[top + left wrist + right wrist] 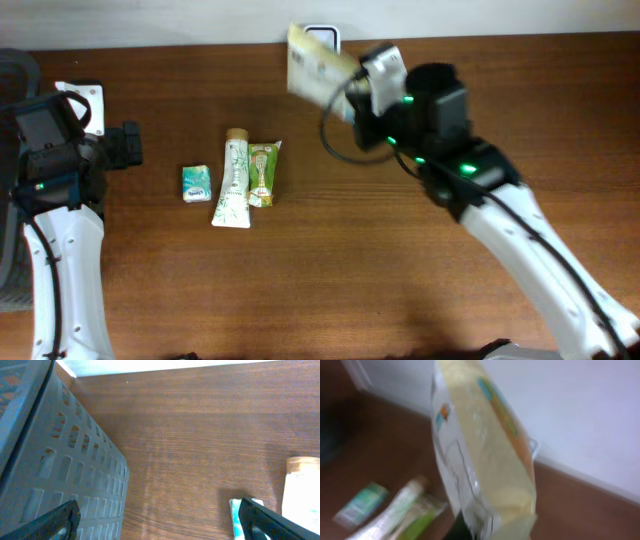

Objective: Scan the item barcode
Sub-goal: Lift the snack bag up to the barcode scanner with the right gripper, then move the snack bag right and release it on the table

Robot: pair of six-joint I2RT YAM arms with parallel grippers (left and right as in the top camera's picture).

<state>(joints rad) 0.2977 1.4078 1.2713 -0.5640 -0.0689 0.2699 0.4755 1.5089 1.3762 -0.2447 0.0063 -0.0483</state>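
One pale packet, lettering seemingly blurred.

Left arm holds jaws wide; right arm reaches forward, jaws clamped.

Pale yellow packet, aloft, tilted

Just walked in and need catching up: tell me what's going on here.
The right gripper is shut on a flat pale-yellow plastic packet, holding it above the far edge of the brown wooden table. The left gripper sits open and empty. A teal packet, cream tube and green sachet lie mid-table.
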